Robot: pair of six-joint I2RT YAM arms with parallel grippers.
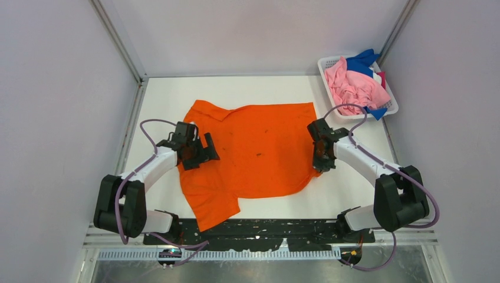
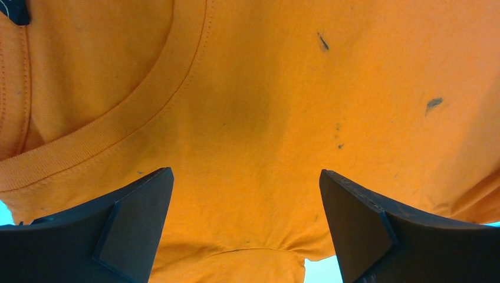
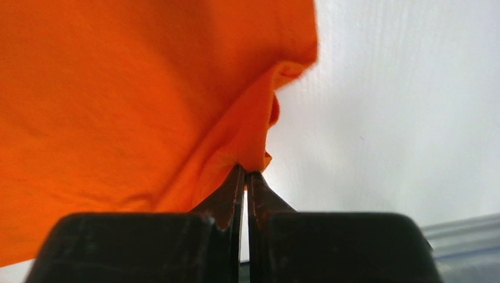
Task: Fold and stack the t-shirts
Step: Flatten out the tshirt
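A bright orange t-shirt [image 1: 259, 150] with tiny dark specks lies spread on the white table, collar to the left. My left gripper [image 1: 199, 150] is open over the shirt's left part, near the collar [image 2: 112, 127], its fingers [image 2: 138, 215] wide apart above the cloth. My right gripper [image 1: 321, 159] is shut on the shirt's right edge [image 3: 259, 159], pinching a fold of orange cloth just off the table. Pink [image 1: 354, 88], blue [image 1: 361, 61] and magenta [image 1: 382, 78] shirts lie bunched in the basket.
A white plastic mesh basket [image 1: 390, 110] stands at the back right corner. Grey walls close in the table on the left, back and right. A black mounting strip [image 1: 271, 227] runs along the near edge, under a shirt corner [image 1: 215, 215].
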